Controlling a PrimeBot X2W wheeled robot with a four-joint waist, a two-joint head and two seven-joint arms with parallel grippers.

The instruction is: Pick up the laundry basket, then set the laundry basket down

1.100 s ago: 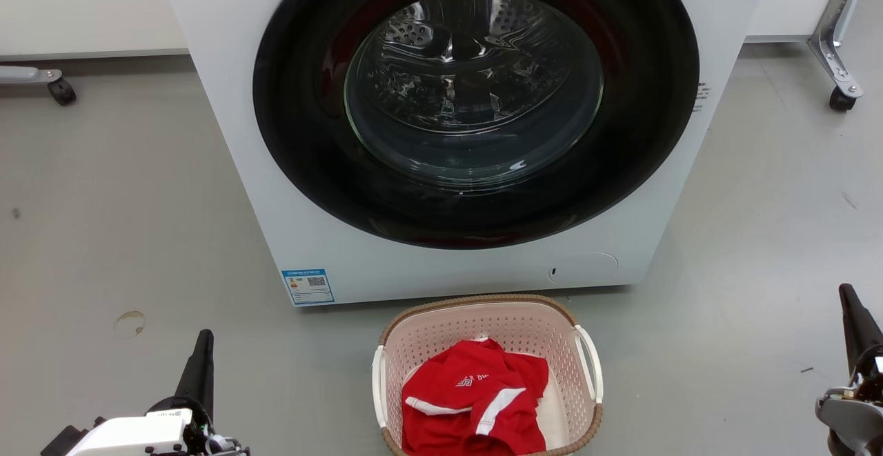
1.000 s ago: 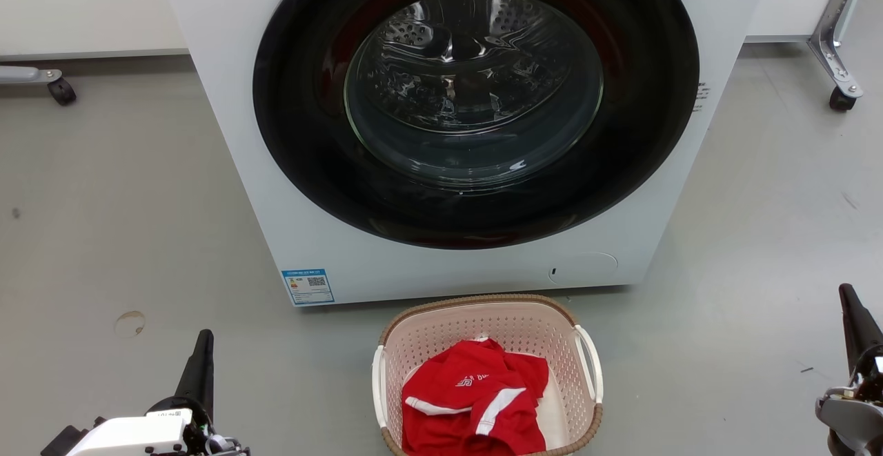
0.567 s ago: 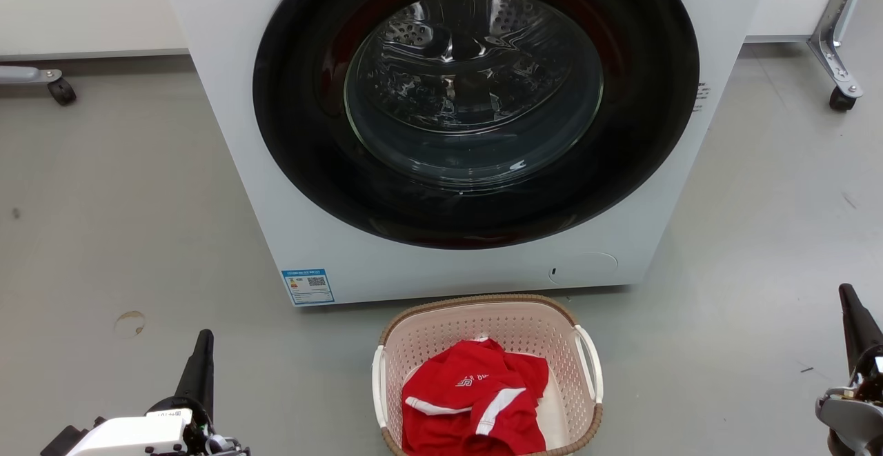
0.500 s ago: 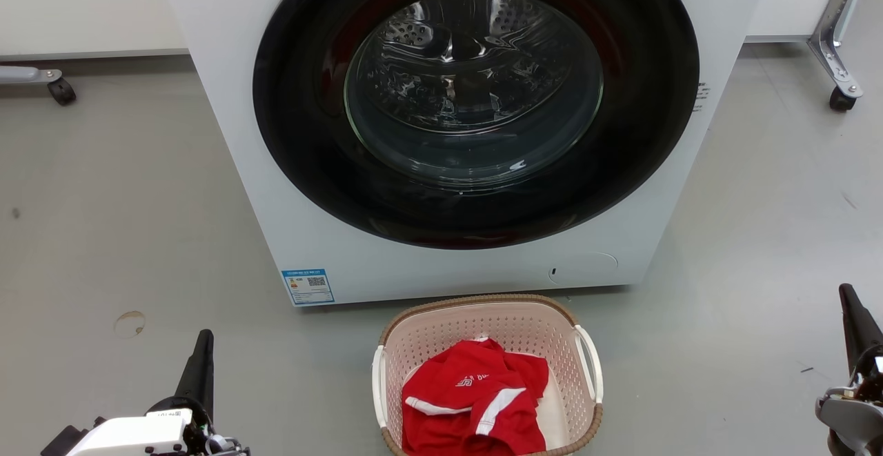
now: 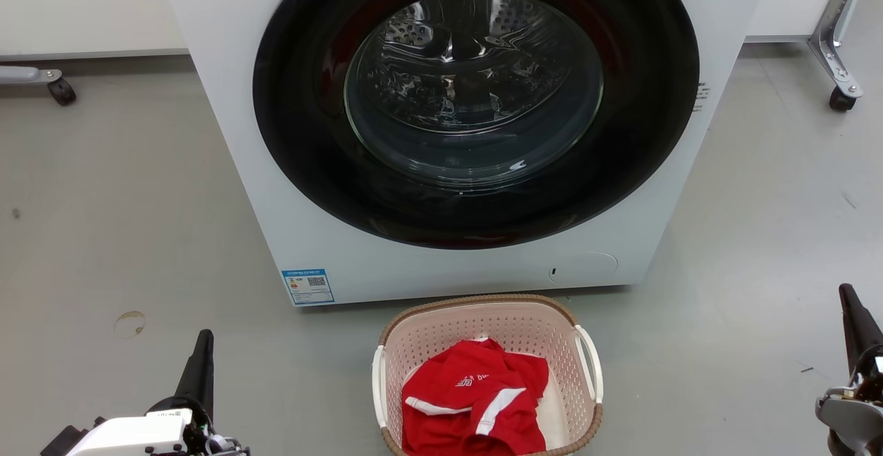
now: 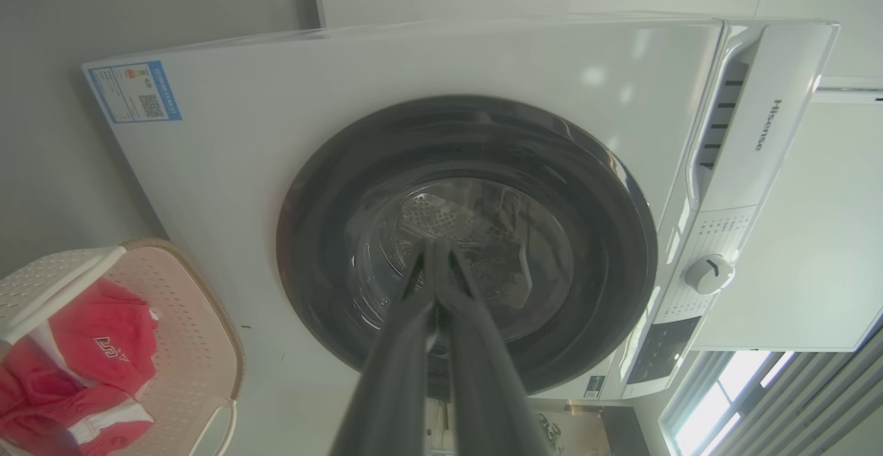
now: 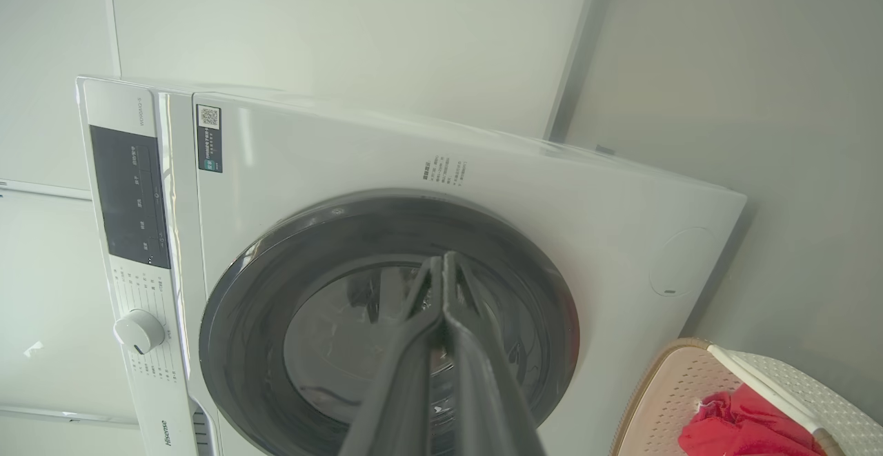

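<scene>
The laundry basket, pale pink-beige with perforated walls, a brown woven rim and white side handles, stands on the grey floor just before the washing machine; a red garment lies in it. The basket also sits at the lower left of the left wrist view, and the basket at the lower right of the right wrist view. My left gripper is at the lower left, well clear of the basket, fingers shut on nothing. My right gripper is at the far right edge, also shut and empty.
A large white washing machine with a dark round door rises right behind the basket. Wheeled metal legs stand at the far left and far right. Open grey floor lies on both sides of the basket.
</scene>
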